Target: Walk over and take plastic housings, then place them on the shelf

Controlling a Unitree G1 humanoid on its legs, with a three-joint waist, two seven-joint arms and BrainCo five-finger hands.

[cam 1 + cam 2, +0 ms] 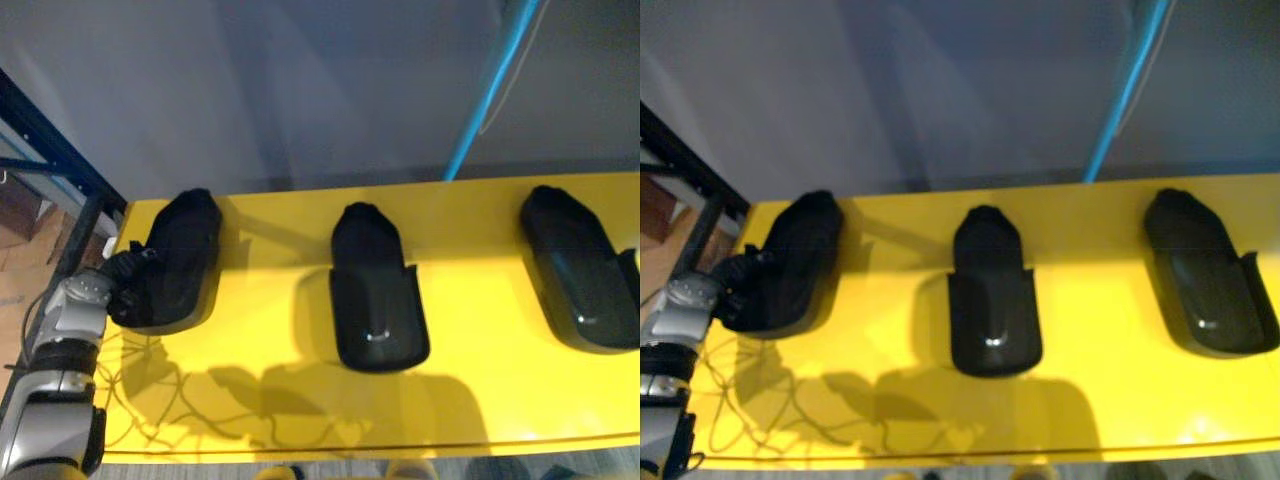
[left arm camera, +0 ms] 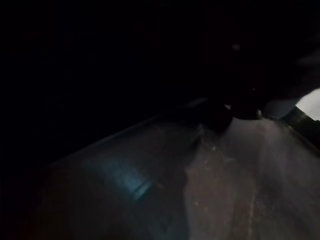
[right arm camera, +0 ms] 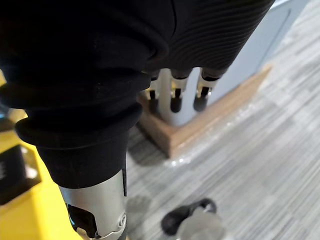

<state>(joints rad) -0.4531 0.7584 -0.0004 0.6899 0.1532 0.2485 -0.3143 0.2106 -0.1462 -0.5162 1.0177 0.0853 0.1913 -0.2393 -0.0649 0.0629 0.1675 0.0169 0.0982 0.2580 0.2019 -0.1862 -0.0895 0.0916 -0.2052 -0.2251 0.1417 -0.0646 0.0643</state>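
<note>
Left eye view: left hand [image 1: 125,278] touches the leftmost plastic housing [image 1: 187,250] at the yellow shelf's [image 1: 480,405] left edge. The housing's long axis runs front-to-back. Can't tell its grip. Right hand [image 3: 176,95] is far off, fingers straight.

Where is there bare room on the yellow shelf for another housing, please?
Bare shelf lies either side of the middle housing, toward the left housing and right housing, and along the front edge. The left hand crowds the left end.

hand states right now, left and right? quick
Left hand: cannot be told; it is against the left housing.
Right hand: open, holding nothing, above the floor.
</note>
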